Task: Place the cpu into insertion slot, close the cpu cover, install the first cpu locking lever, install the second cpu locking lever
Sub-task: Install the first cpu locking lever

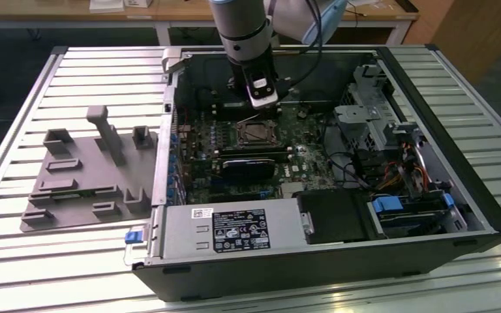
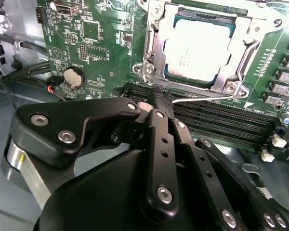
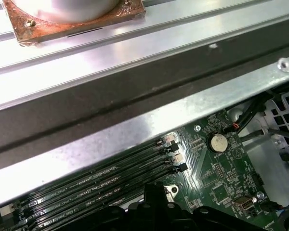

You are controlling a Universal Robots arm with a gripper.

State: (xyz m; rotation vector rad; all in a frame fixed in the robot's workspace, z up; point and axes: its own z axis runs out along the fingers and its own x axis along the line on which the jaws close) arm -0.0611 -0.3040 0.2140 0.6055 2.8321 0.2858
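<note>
The cpu [image 2: 200, 43] lies flat in the insertion slot [image 1: 255, 134] on the green board, its pale metal top facing up. The silvery cpu cover [image 2: 155, 48] lies down around it, framing the chip. A thin wire locking lever [image 2: 207, 98] runs along the socket's edge beside the memory slots. My gripper [image 2: 156, 98] is shut with nothing between its fingers, and its tips sit right at the lever's hooked end. In the exterior view the gripper [image 1: 263, 104] hangs just behind the socket inside the open case.
Black memory slots [image 2: 221, 122] lie between gripper and socket. A coin battery [image 3: 216, 142] sits on the board near the case's metal rim [image 3: 135, 125]. A black card [image 1: 250, 166], a power supply [image 1: 233, 231] and drive cages [image 1: 407, 208] crowd the case. A grey fixture [image 1: 85, 176] stands on the slatted table.
</note>
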